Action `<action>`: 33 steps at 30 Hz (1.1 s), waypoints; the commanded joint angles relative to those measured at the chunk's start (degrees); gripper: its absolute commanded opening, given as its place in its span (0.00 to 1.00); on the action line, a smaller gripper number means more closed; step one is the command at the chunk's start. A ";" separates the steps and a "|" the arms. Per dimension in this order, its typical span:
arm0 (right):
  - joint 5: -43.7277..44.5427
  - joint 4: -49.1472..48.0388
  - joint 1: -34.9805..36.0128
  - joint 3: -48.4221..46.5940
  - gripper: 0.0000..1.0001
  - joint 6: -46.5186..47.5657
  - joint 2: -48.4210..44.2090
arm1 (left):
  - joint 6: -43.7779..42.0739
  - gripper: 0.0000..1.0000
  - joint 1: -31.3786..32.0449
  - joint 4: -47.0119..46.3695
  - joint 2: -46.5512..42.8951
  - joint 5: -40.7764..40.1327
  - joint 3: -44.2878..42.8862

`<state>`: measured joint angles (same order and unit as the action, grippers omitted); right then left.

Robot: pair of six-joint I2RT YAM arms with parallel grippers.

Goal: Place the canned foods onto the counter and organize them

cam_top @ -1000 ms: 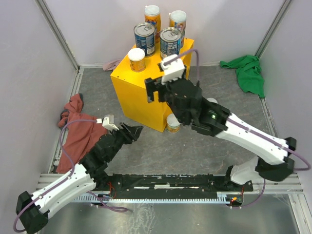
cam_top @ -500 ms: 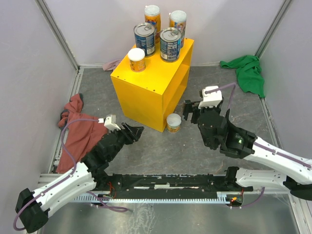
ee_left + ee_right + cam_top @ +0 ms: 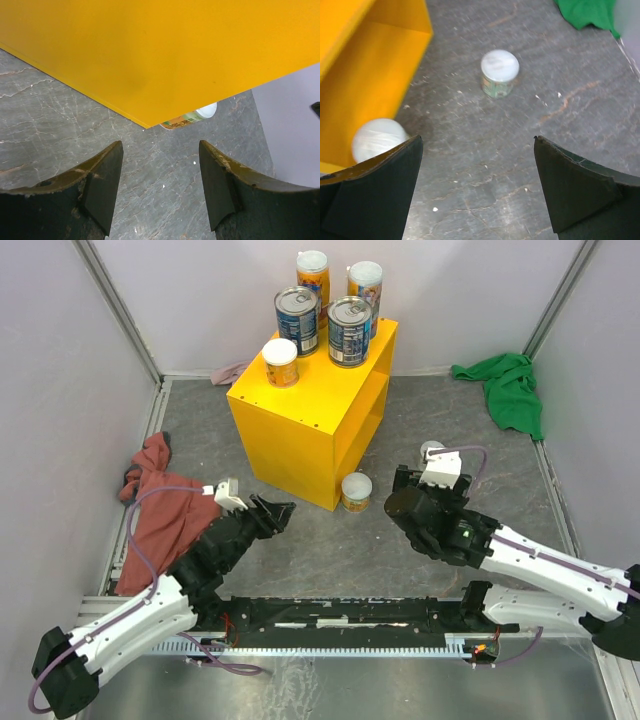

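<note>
Right gripper (image 3: 477, 145) has come off the counter (image 3: 300, 430) top and dropped partway toward the floor; its jaws stand wide and empty. Left gripper (image 3: 160, 150) has barely shifted; it is parted with nothing between, facing the counter's corner. I count five on top: two orange cans (image 3: 313, 275), two blue cans (image 3: 297, 320), one short can (image 3: 280, 362). Two short ones remain on the floor: near can (image 3: 356, 492) just beside the counter's corner; far can (image 3: 499, 73) standing apart, ahead of the right gripper. I judge the latest placement finished and a floor pickup next. Labels: no brand or writing legible; the far can's wrap looks greenish, its lid white.
</note>
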<state>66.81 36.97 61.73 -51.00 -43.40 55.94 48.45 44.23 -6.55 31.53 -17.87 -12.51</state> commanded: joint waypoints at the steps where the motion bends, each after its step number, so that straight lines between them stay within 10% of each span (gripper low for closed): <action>1: -2.73 -1.86 -3.77 4.55 0.99 -5.73 -0.69 | 0.90 0.69 0.21 -3.57 -1.14 0.05 0.75; 33: -18.12 -31.65 -27.38 11.85 0.99 1.66 23.79 | 0.82 0.69 0.24 -20.70 9.48 -0.65 7.57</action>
<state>50.04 13.78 36.25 -37.50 -44.75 77.49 48.90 44.23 -20.29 39.09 -17.76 -4.95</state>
